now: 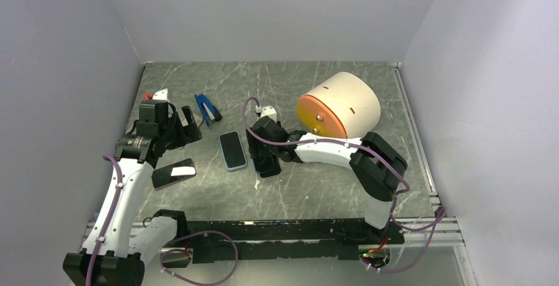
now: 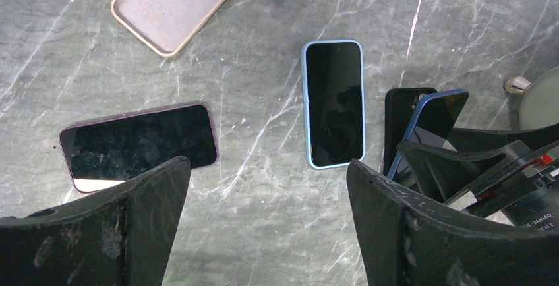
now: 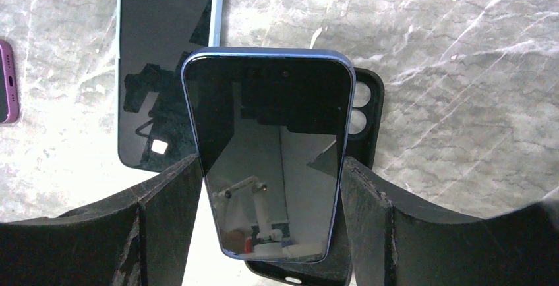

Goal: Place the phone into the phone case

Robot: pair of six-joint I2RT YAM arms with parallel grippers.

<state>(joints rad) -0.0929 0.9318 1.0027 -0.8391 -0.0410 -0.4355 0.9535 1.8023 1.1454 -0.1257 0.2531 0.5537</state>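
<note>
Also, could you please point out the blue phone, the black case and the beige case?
blue phone [image 3: 273,161], right wrist view, middle of screen.
black phone case [image 3: 364,147], right wrist view, below camera cutout.
beige phone case [image 2: 175,6], left wrist view, inner face.

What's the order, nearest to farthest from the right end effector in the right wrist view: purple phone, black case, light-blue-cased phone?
1. Black case, directly under the blue phone the right end effector grips.
2. Light-blue-cased phone, lying to the left.
3. Purple phone, far left edge.
</note>
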